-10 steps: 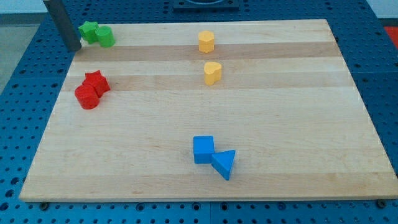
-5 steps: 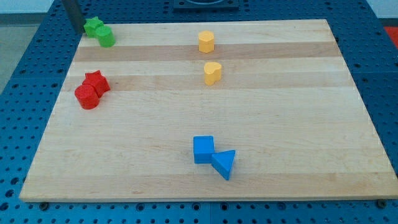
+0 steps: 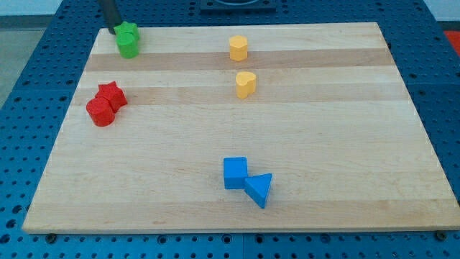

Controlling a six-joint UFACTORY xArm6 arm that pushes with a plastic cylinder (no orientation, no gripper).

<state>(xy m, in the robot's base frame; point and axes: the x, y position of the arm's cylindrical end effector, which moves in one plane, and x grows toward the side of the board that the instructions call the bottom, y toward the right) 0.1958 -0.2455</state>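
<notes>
at the view's top-left, my tip touches the green blocks.

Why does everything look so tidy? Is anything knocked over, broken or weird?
Nothing stands out. The blocks sit in colour pairs on the wooden board. My tip is at the view's top left, against the green star, with the green cylinder just below it.

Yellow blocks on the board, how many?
2. One yellow block near the view's top centre, another yellow block just below it, apart. None appear hidden. My tip is far left, by the green blocks.
</notes>
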